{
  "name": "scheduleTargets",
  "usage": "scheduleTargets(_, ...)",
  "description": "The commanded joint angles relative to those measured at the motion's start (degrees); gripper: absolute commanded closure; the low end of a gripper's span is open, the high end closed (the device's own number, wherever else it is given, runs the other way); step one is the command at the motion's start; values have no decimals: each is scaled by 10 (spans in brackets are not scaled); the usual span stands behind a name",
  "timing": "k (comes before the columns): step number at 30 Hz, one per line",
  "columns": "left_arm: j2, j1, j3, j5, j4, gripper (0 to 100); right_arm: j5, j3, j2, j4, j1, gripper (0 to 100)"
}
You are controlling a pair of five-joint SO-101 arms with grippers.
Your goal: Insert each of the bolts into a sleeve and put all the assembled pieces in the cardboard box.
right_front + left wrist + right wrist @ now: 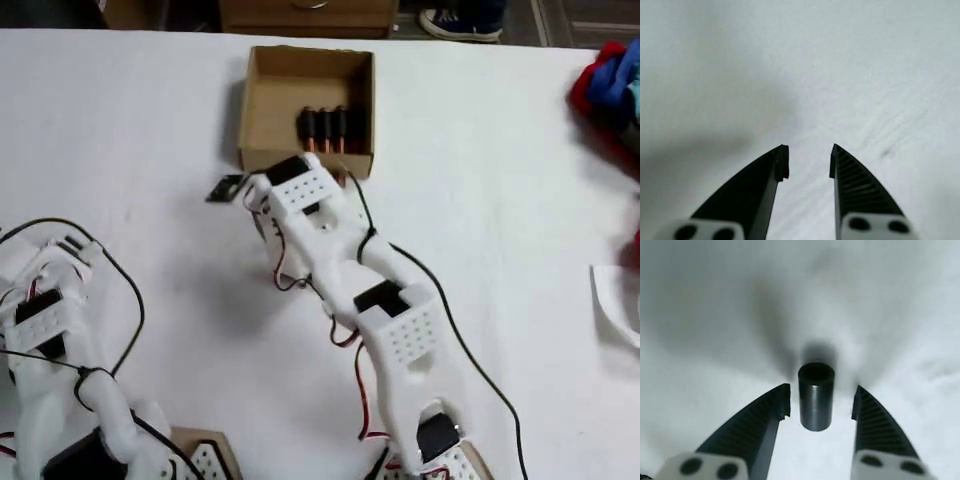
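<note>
A black sleeve [816,399] stands upright on the white table, its hollow end facing up. My right gripper [821,401] is open, one finger on each side of the sleeve and neither touching it. In the high view this gripper [230,188] sits just in front of the cardboard box [256,100], off its left front corner. Three assembled dark pieces with copper ends [327,127] lie side by side in the box. My left gripper [808,161] is open over bare table, nothing between its fingers; its arm [45,320] rests at the near left.
Red and blue cloth [608,75] lies at the far right edge, with a white curved object [612,300] nearer on that side. Black and red cables [470,350] trail along both arms. The table left of the box is open.
</note>
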State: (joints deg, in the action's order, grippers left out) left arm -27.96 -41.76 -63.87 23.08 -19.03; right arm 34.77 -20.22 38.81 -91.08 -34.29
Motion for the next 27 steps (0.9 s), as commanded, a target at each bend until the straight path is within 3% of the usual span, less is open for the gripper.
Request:
scheduleTargets(1, -17, -6, 28, 3, 6, 845, 1, -23, -6, -9, 15, 809)
scheduleTargets(20, -17, -4, 28, 3, 6, 845, -4, -27, 78, 20, 30, 813)
scheduleTargets(25, -17, -4, 28, 3, 5, 845, -4, -27, 77, 19, 29, 993)
scheduleTargets(27, -17, -4, 28, 3, 5, 845, -4, -25, 78, 15, 32, 974)
